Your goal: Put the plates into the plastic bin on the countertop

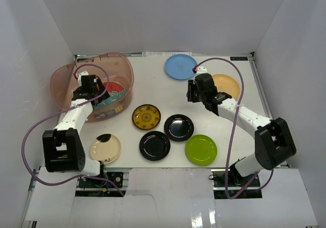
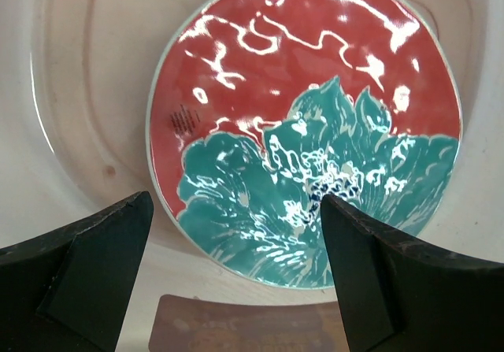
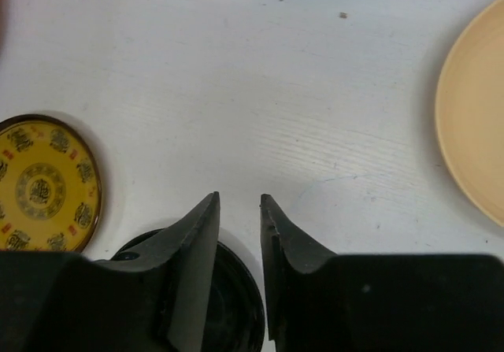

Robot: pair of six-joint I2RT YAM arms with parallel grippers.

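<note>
Nearest the arm bases, a cream plate [image 1: 105,149] lies on the left of the white table [image 1: 153,80] and a lime green plate [image 1: 200,149] on the right. Between them are a glossy black plate [image 1: 154,145] and a second black plate [image 1: 179,127]. Just beyond sits the yellow-patterned plate [image 1: 146,116]. The right claw [image 3: 240,198] hovers over bare table past the second black plate, jaws only slightly apart and empty. On the left, the plastic bin [image 1: 66,75] holds the red-and-teal plate [image 2: 299,131] flat on its bottom. The left claw [image 2: 236,201] hangs above it, spread wide, gripping nothing. Farther right lie the orange-yellow plate [image 1: 226,85] and, farthest, the light blue plate [image 1: 180,66]
</note>
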